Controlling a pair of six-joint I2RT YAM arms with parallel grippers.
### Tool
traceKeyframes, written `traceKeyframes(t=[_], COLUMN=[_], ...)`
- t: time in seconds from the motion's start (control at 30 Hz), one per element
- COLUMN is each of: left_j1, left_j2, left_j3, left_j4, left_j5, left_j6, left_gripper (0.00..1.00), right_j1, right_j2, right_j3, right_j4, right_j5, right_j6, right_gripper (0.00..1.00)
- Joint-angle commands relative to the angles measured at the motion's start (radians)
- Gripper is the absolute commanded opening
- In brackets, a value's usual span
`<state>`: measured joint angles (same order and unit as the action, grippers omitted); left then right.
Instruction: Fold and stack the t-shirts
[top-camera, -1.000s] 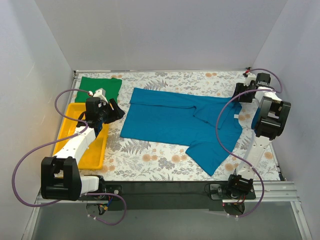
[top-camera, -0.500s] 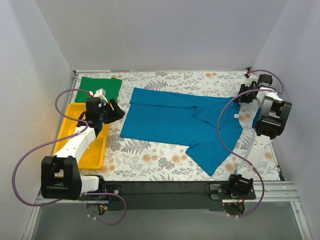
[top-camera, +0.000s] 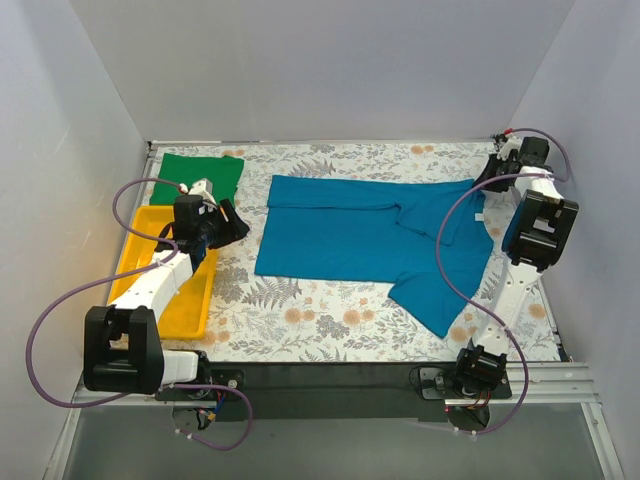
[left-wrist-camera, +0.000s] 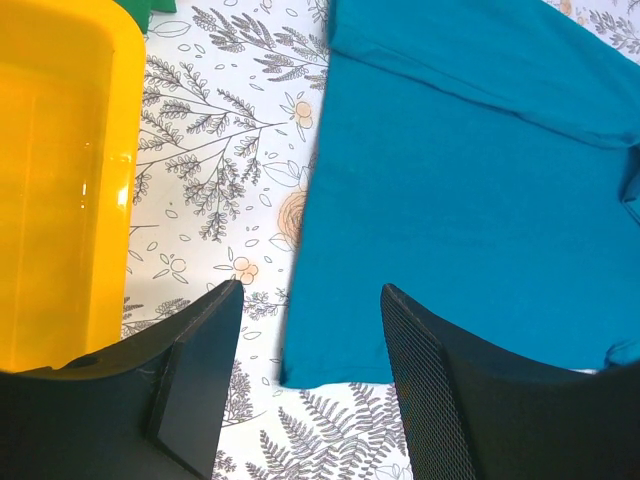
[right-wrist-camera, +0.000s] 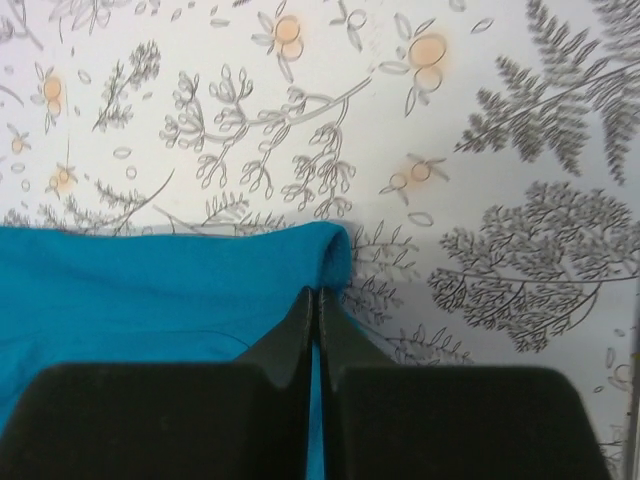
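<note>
The teal-blue t-shirt (top-camera: 370, 235) lies spread across the middle of the flowered table, one sleeve trailing toward the near right. Its far right corner (right-wrist-camera: 335, 245) is pinched in my right gripper (top-camera: 493, 172), which is shut on the cloth near the far right table corner. The green t-shirt (top-camera: 203, 175) lies folded at the far left. My left gripper (top-camera: 235, 222) hovers open just left of the teal shirt; in the left wrist view its fingers (left-wrist-camera: 420, 380) frame the shirt's near left corner (left-wrist-camera: 300, 370) without touching it.
A yellow plastic tray (top-camera: 145, 262) sits along the left edge under my left arm. White walls close in the table on three sides. The right arm's cable loops over the teal shirt's right part.
My right gripper closed on the teal shirt's far right corner and pulled it toward the far right, dragging the whole shirt rightward. The left arm stayed still.
</note>
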<state>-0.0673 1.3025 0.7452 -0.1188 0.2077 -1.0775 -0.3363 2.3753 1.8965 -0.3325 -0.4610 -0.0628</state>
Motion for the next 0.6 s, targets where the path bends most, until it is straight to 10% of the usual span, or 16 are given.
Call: traceKeyframes(t=[0.0,0.13,0.33,0.57], left_j1=[0.006,0.006,0.006,0.003], left_j2=[0.003,0.007,-0.034,-0.202], left_j3=[0.011,0.014,-0.006,-0.107], left_j4=[0.005,-0.001,-0.041,-0.082], left_j5=[-0.021,-0.004,0.094,0.15], left_j6=[0.017,0.01,-0.05,-0.169], left_gripper=[0.56,0.56,0.56,0.55], right_j1=[-0.007,-0.007,-0.006,0.017], right_j2=[0.027,0.047,-0.16,-0.497], right_j3=[0.093,0.141,-0.11,-0.561], right_j4=[0.058,0.056,0.166,0.456], right_j5=[0.062,0.041,-0.024,-0.157], right_j6=[0.081,0.092,0.021,0.055], right_gripper=[0.01,0.07,0.65,0.73])
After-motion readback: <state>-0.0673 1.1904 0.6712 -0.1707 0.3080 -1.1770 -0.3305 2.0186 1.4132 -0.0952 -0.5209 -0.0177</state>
